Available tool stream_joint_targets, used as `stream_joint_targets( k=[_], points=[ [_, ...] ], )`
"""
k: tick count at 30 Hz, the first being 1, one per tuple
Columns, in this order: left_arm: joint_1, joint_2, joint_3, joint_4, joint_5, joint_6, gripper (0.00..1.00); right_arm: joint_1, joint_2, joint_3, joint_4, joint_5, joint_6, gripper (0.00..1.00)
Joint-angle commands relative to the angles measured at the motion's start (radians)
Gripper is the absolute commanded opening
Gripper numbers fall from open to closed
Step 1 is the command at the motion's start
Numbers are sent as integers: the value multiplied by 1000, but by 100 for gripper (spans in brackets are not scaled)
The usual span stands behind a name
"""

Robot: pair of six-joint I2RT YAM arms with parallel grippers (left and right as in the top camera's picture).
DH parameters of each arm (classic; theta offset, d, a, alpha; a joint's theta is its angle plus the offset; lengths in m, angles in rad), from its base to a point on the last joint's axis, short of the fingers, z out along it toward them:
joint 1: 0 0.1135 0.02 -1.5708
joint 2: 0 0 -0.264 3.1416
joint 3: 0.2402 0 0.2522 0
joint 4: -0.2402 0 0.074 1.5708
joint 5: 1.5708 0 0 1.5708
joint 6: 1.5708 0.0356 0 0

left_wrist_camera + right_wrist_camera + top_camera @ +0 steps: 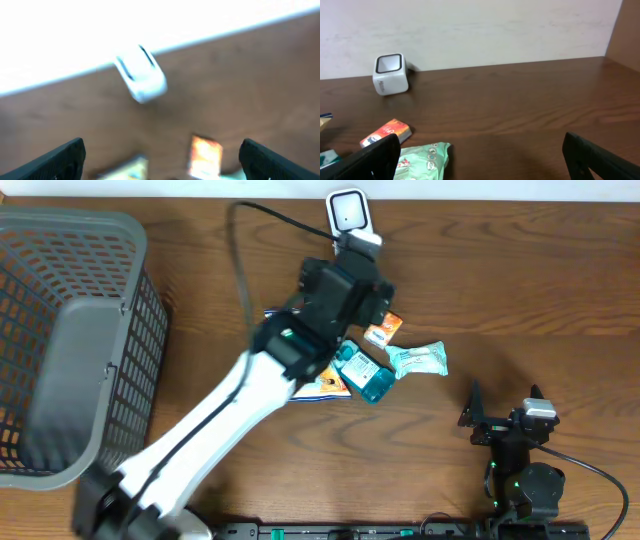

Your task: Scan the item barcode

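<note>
Orange packet [382, 332] lying flat, long axis diagonal

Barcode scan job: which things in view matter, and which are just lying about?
Job:
scanner
candidate items: orange pack, mint packet, teal bottle
left hand, open, empty, near the scanner

Lying about:
grey basket
right hand, open, empty, off to the side

no readable text, print on green packet [422, 159] and orange packet [386, 133] too small
</note>
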Motion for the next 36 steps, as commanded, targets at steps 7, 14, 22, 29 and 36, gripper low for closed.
stream_joint_targets(
  k=[7,14,22,29,36],
  points=[
    [256,-239,68,13,-166,219,98,10,-5,-2,-3,5,2,99],
    [504,-303,156,32,-168,457,98,10,-5,-2,-3,5,2,99],
    [591,-375,197,42,-367,612,98,10,-5,-2,-3,5,2,99],
    [591,-574,133,19,-364,612,98,10,-5,-2,-3,5,2,99],
    [592,-848,33,9,-295,552,98,10,-5,-2,-3,5,2,99]
  ],
)
